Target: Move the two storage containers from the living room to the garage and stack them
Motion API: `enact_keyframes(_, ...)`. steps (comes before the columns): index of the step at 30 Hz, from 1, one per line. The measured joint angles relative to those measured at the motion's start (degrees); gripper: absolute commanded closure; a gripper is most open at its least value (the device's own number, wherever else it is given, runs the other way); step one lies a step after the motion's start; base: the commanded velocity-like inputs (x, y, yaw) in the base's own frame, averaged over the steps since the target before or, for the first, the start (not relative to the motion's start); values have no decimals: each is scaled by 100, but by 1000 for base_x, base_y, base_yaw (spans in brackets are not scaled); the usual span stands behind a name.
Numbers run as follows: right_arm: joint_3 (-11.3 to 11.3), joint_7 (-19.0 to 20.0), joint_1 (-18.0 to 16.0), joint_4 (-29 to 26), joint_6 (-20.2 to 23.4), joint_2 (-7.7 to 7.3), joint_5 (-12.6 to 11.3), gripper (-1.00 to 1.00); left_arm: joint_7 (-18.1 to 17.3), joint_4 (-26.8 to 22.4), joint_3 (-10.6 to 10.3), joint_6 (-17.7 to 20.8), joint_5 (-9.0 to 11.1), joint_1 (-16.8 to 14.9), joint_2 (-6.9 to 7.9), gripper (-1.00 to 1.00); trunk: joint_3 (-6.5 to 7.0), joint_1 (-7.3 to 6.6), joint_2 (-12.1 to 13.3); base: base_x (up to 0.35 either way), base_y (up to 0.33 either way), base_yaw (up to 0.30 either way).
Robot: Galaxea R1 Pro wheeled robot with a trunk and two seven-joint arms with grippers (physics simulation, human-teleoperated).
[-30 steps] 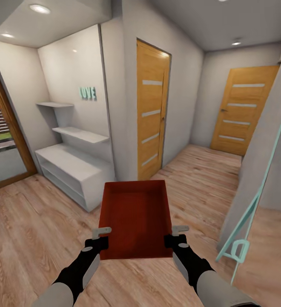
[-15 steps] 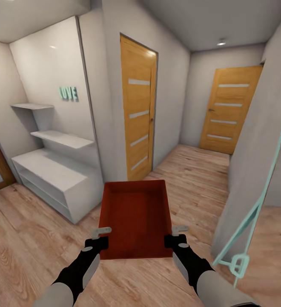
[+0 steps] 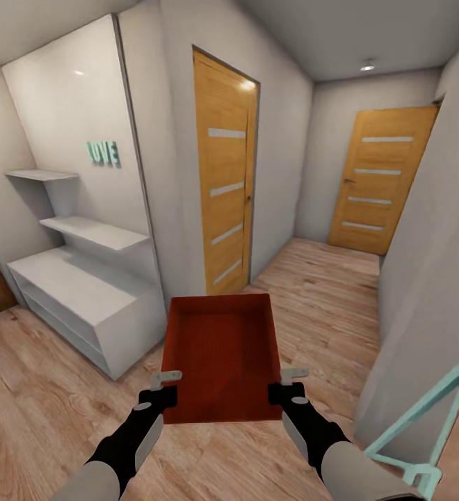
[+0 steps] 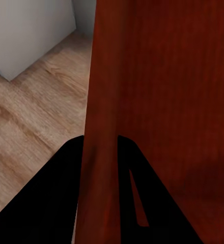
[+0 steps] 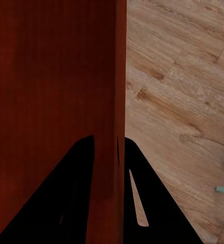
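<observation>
An orange-red storage container point(image 3: 219, 355) is carried in front of the robot, above the light wood plank floor point(image 3: 42, 410), open side up and roughly level, with nothing inside it. The left hand point(image 3: 164, 387) is clamped on the container's left wall near its near corner; in the left wrist view that ribbed wall point(image 4: 99, 152) runs straight between the two dark fingers point(image 4: 51, 203), which press it from both sides. The right hand point(image 3: 288, 383) grips the right wall in the same way, and in the right wrist view the wall point(image 5: 106, 152) passes between its fingers point(image 5: 158, 203), with plank floor on the outer side.

Beyond the container stands a grey wall corner with a wooden door point(image 3: 226, 174) bearing pale horizontal strips. To the left of it a white recess holds a low white cabinet point(image 3: 83, 299), two white floating shelves point(image 3: 90, 231) above it, and mint letters reading LOVE point(image 3: 103, 152) on the back panel. A corridor runs ahead on the right to a second wooden door point(image 3: 377, 181) of the same pattern, under a round ceiling light point(image 3: 367, 67). At the lower right, a mint-green frame point(image 3: 431, 417) leans beside the grey wall there.
</observation>
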Motion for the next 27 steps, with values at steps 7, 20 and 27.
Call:
enact_keyframes(7,-1,1,0,-3,-3,0,3,100,0,0,0,-6,1,0,0,100,0,0,0,322,0,0)
enact_keyframes(20,2,-1,2,2,-1,-1,-6,100,-1,2,0,4,-4,-1,-1,100,0,0,0,322,0,-77)
enact_keyframes(27,2,0,1,-3,-3,-2,2,100,-1,6,-1,-9,2,-2,-1,100,0,0,0,322,0,-274)
